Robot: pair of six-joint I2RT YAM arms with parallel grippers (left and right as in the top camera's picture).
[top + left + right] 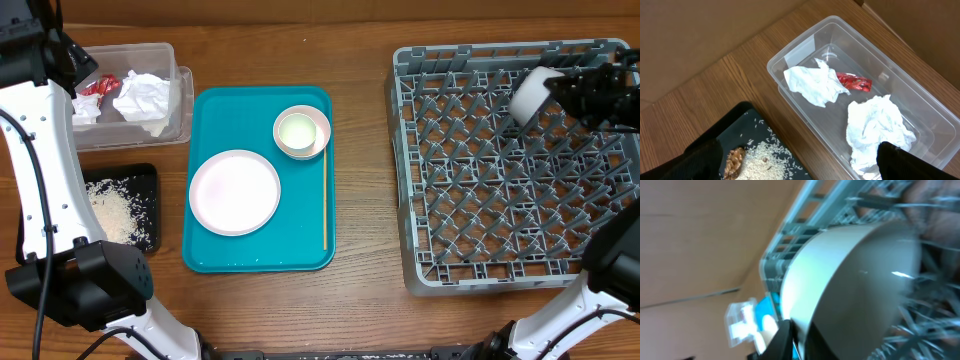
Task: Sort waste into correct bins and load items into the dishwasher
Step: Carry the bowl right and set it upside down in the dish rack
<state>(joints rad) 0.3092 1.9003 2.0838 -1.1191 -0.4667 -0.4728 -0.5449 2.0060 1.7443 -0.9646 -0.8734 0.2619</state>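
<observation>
Overhead: napkins (pixel 143 97) and wrapper (pixel 100 87) are seen inside the tub (pixel 183 100). Rice (pixel 115 210) is seen in the black tray (pixel 150 180), so the waste is judged sorted. A bowl (pixel 533 93) is held tilted over the middle of the rack's (pixel 500 200) far side by the right gripper (pixel 557 93). No other dish is noted in the rack. The plate (pixel 235 192), a second bowl (pixel 302 131) and a chopstick (pixel 324 200) are left on the teal tray (pixel 300 225). No cup can be made out apart from them. Left wrist: the left gripper (pixel 799 150) is seen released and empty, fingers wide apart, above the tub and black tray. Brown bits are noted among the rice. Right wrist: the picture is blurred. The bowl's rim is seen clamped at a dark finger, with rack pegs just behind. Loading is judged barely begun: this bowl is to be set down, then the plate and second bowl fetched.
</observation>
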